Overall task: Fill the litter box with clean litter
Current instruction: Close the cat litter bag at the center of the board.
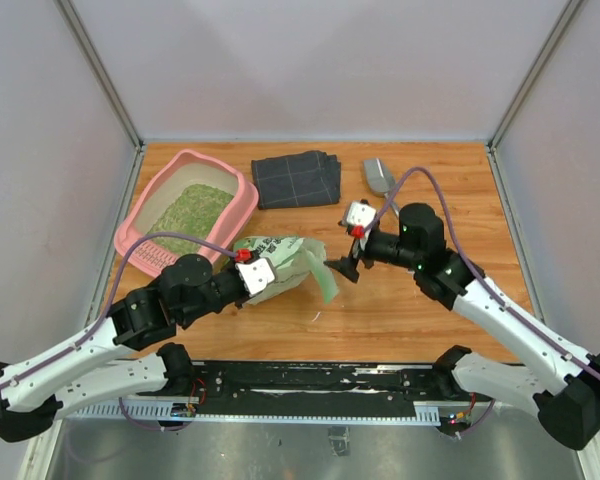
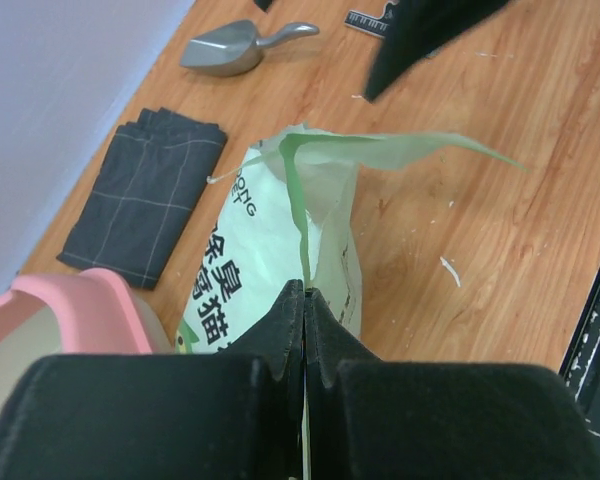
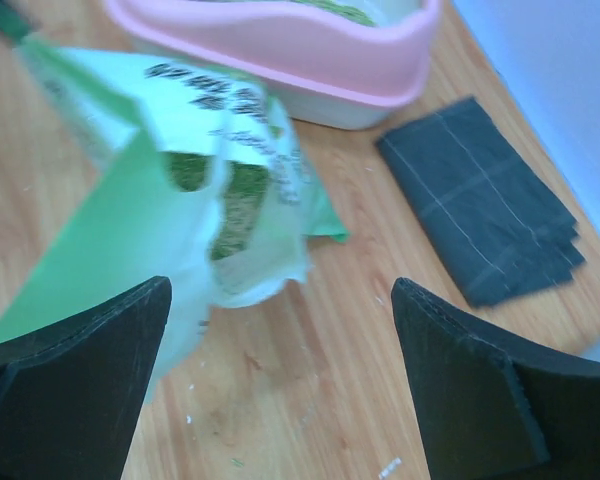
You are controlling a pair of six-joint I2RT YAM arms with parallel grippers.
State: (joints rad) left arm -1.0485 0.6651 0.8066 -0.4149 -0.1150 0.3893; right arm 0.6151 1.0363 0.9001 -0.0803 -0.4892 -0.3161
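Pink box (image 1: 248, 200): beyond bag (image 1: 285, 262), litter (image 1: 192, 210) inside.
Left gripper (image 2: 305, 295): clamped tight on bag's edge.
Right gripper (image 1: 342, 268): spread wide, empty, beside bag.

The top camera hangs above and behind the arm bases. It looks down from far enough to take in the whole wooden table (image 1: 430, 300) and the walls around it. The left wrist camera sits just behind the left gripper (image 2: 305, 292), low and very near, and faces rightward across the table. The right wrist camera sits behind the right gripper (image 3: 280, 285) and faces leftward and down. All three views share the green-and-white bag (image 1: 280, 262), the dark folded cloth (image 1: 297, 178) and the pink litter box (image 1: 246, 195).
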